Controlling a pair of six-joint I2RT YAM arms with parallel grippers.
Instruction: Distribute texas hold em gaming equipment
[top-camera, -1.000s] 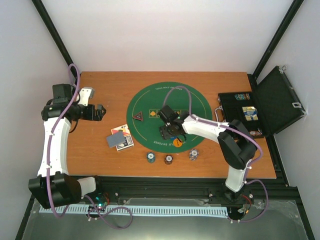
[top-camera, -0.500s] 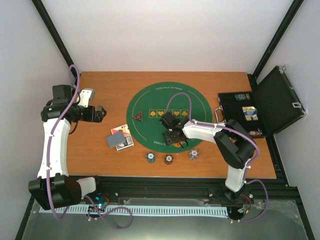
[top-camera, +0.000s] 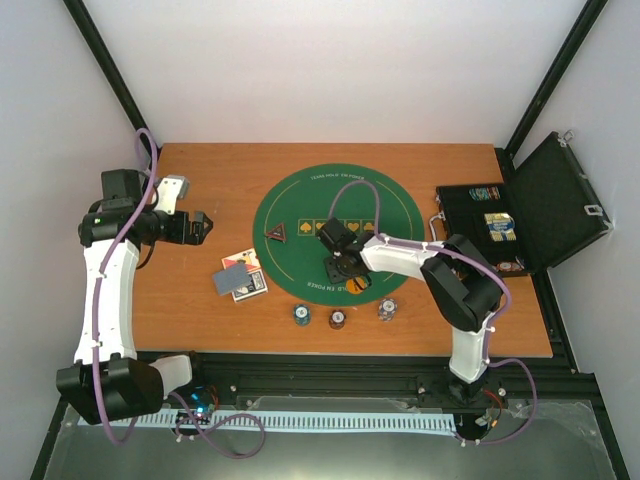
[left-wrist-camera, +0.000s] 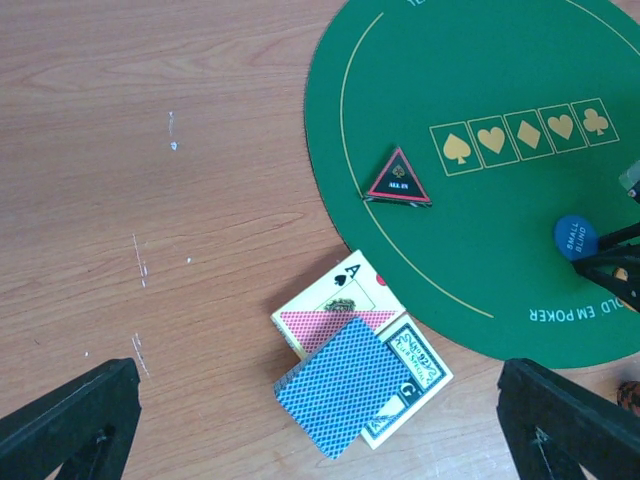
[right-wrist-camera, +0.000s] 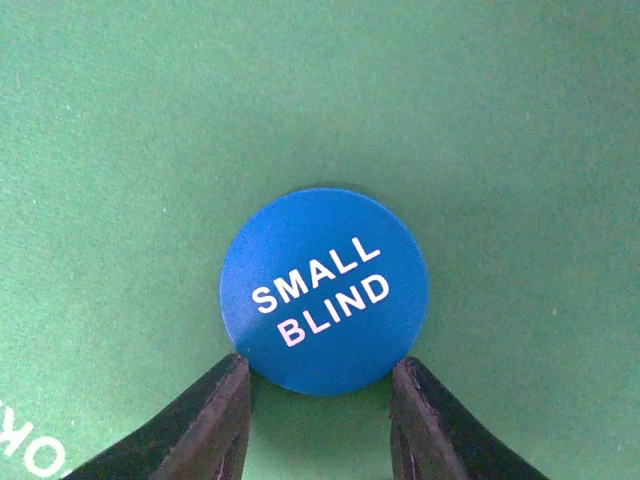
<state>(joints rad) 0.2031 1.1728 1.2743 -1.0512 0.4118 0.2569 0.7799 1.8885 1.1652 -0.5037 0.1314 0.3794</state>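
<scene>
Green felt (right-wrist-camera: 520, 120) bears blue SMALL BLIND disc (right-wrist-camera: 324, 290), narrow right hand (right-wrist-camera: 320, 368) touching its rim.

Bright, soft, even light from overhead. Top view is low-detail and a bit grainy, with faint soft shadows on the table (top-camera: 200, 310). Left wrist view is crisp, but the left claw (left-wrist-camera: 318, 380) fingers (left-wrist-camera: 70, 425) are black and blurred in the lower corners. Right wrist view is sharp, blue disc (right-wrist-camera: 325, 290) lettering clear.

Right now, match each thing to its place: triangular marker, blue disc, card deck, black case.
1 triangular marker
2 blue disc
3 card deck
4 black case

A on the bare table, left of the green mat
B open, at the right edge
C between the fingertips of the right gripper
D on the mat, left of the suit symbols

Pairs: 1-D, 2-C, 3-A, 4-B
</scene>
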